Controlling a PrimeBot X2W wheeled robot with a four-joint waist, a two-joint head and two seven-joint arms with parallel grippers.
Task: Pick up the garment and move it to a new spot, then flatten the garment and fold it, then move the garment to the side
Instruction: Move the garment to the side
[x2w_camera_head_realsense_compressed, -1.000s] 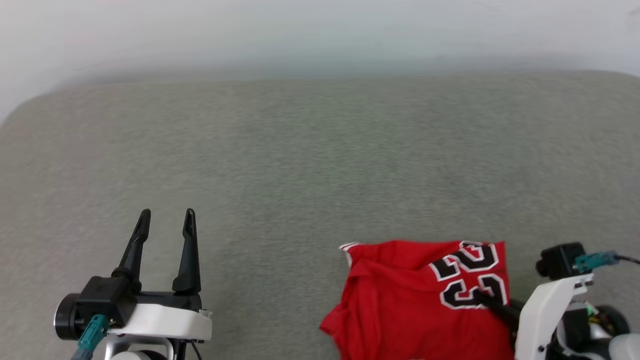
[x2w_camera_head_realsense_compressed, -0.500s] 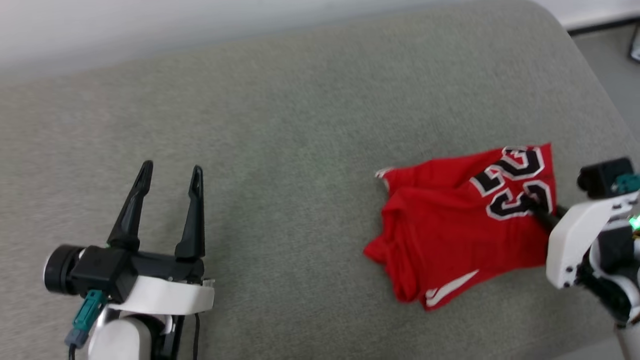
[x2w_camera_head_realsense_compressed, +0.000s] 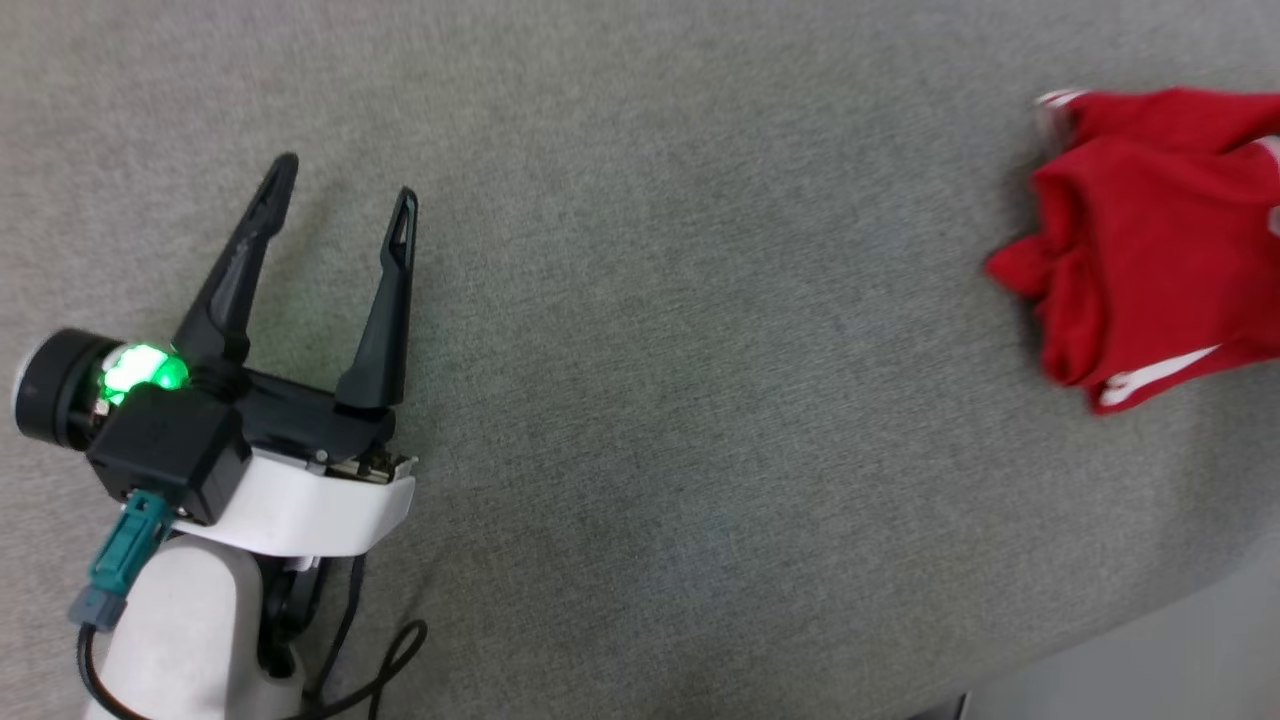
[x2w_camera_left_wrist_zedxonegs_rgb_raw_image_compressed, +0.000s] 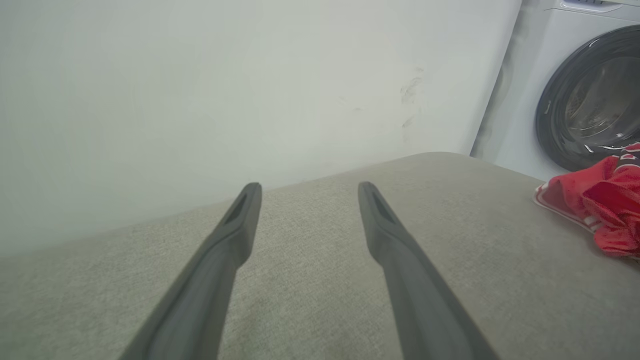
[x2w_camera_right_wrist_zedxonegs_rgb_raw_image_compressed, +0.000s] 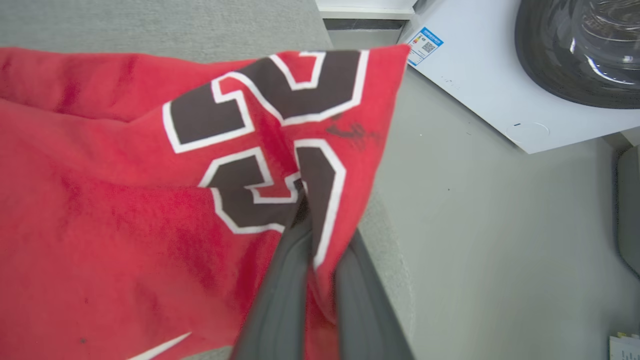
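Red jersey T-shirt w/ white trim (x2w_camera_head_realsense_compressed: 1150, 230) lies bunched, loosely folded, near the right edge of the grey fabric pad (x2w_camera_head_realsense_compressed: 650, 350). R gripper (x2w_camera_right_wrist_zedxonegs_rgb_raw_image_compressed: 305, 215) is pinched tight on it by the black "23". L gripper (x2w_camera_head_realsense_compressed: 345, 180) is wide open, holding nothing. Prob. last step: slide it aside, let go.

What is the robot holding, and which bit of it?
The right end effector pinches the shirt at its black number print. The left end effector is open and holds nothing.
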